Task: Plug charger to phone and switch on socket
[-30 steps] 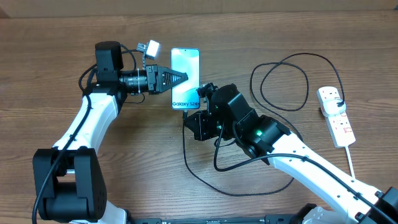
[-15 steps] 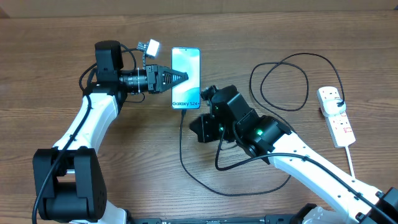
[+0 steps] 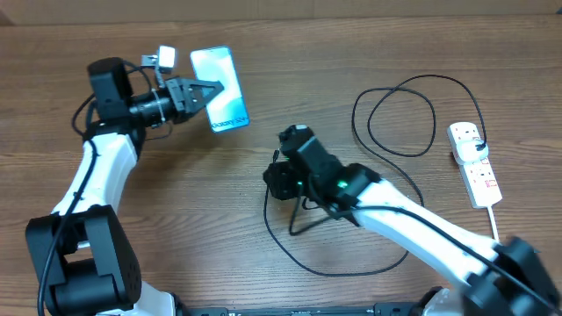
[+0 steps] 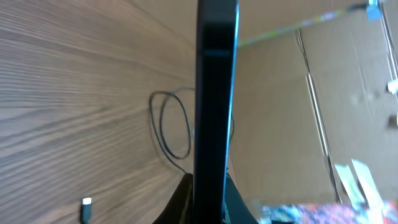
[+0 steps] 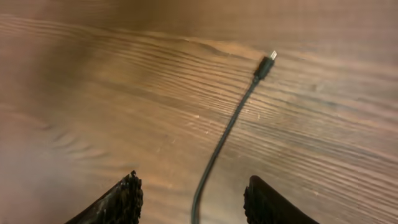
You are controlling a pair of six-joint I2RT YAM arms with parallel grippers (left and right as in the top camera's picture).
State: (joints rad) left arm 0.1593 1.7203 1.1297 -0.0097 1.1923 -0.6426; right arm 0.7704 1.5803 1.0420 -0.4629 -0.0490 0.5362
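The left hand (image 3: 209,86) is closed on the long edge of the phone (image 3: 226,83) and holds it off the wooden counter (image 3: 176,202), over the far left part. The phone's lit screen is tilted and its "Galaxy S24+" end points toward the middle of the counter. From the left wrist the phone (image 4: 214,93) shows edge-on, a dark slab standing between the fingers (image 4: 181,200). The right hand (image 3: 274,183) hovers low near the centre of the counter, well apart from the phone. Its fingers (image 5: 127,198) are spread and nothing is gripped. The charger (image 5: 227,134) lies flat on the wood and passes between them, and its small connector tip (image 5: 267,62) rests free on the counter, plugged into nothing. In the overhead view the thin black cable curves round in front of the right arm and makes a wide loop (image 3: 436,118) further right. It then runs to the socket (image 3: 479,175), a white power strip by the right edge with its white cord (image 3: 496,230) trailing toward the near side.
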